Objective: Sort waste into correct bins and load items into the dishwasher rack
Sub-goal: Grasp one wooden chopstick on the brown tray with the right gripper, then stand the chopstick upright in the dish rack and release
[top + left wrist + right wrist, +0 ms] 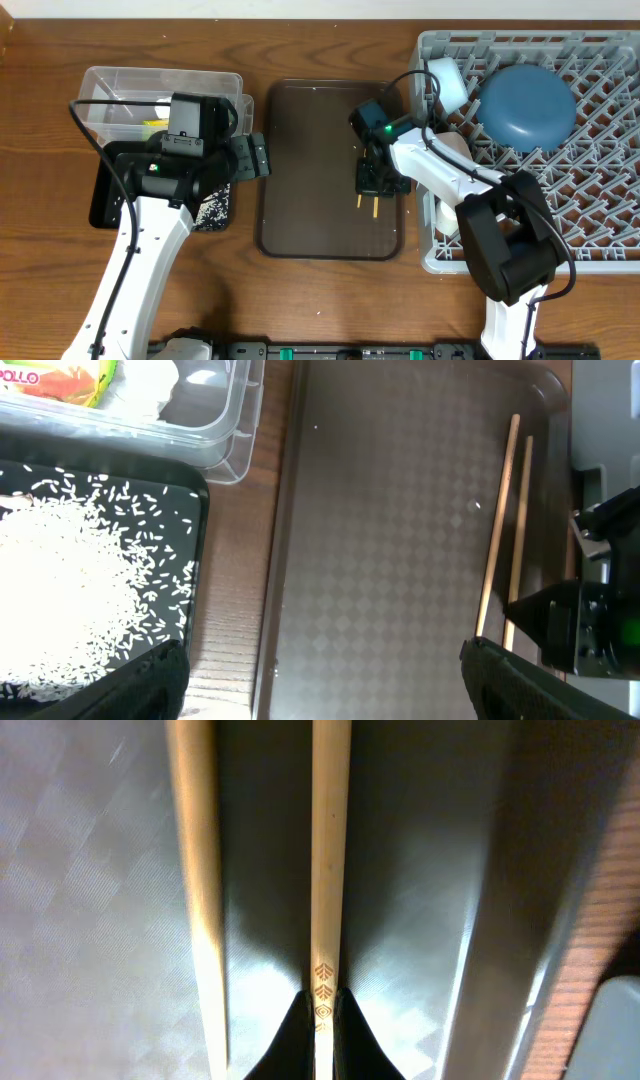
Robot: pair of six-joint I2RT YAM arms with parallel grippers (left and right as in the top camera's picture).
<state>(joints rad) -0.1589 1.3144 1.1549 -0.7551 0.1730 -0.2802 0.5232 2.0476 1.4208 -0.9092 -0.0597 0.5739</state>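
Closest to the near edge, both arms rise from their bases and reach toward the middle of the worktop. The dishwasher rack (590,200) fills the right edge of the worktop, and in its near left corner a white bowl (443,216) shows partly from under the right arm. Toward the left edge lies the black tray (100,205), much of its floor covered with loose white rice (60,580). The left tool (252,156) hovers above the strip of bare wood between that tray and the brown serving tray (300,200) in the middle. Its fingers (130,685) stand wide apart, released, with nothing between them. On the brown tray, along the side nearest the rack, the two chopsticks (499,510) lie almost parallel and just beside each other, running from near to far. The right tool (372,178) is down on their near ends. The right wrist view shows its fingertips pressed against both sides of the chopstick (330,870) nearer the rack, clenched on it, while the other stick lies free alongside. Farther off, by the far left corner, the clear tub (120,85) holds the yellow-orange wrapper (60,378) and the crumpled napkin (165,390). In the rack, the white cup (447,82) sits at the far left corner, and the blue plate (525,105) rests upturned just beside it, toward the far edge
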